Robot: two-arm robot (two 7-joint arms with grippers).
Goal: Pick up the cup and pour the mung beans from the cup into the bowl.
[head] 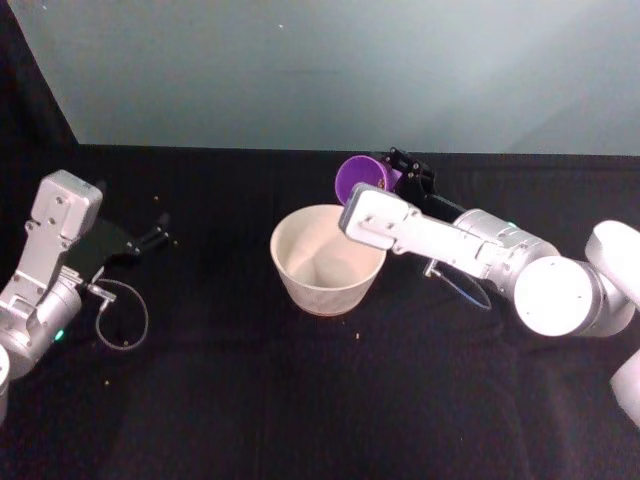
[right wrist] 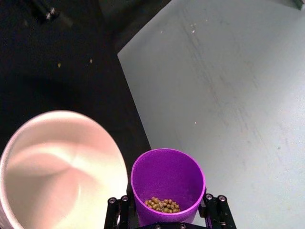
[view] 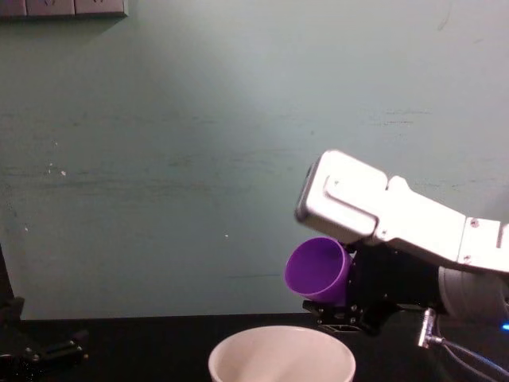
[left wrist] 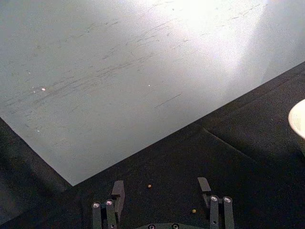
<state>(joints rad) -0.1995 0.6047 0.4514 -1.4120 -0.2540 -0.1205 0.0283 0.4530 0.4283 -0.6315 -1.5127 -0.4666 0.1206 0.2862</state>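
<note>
1. The right arm reaches in from the right of the bowl [head: 320, 290], forearm stretched low across the black table [head: 250, 400], wrist hanging over the bowl's right rim.
2. The right gripper [head: 392, 180] sits just behind the bowl's far right edge, jaws clenched around the base of the purple cup [head: 358, 177].
3. The cup hangs in the air above and just behind the bowl's far rim, apart from it. It is tipped on its side, mouth turned to the bowl's left.
4. In the right wrist view, a small heap of mung beans [right wrist: 163, 205] lies low inside the cup, down by the jaws.
5. The bowl stands upright on the table, its white inside in plain sight.
6. Well to the left of the bowl, the left arm rests low, the left gripper [head: 165, 232] pointing toward the bowl with jaws released and spread.
7. A few stray beans [left wrist: 149, 185] lie on the table by those jaws, and a cable loop [head: 125, 320] curls beside that arm.
8. Behind the bowl rises a pale wall [view: 199, 159].
</note>
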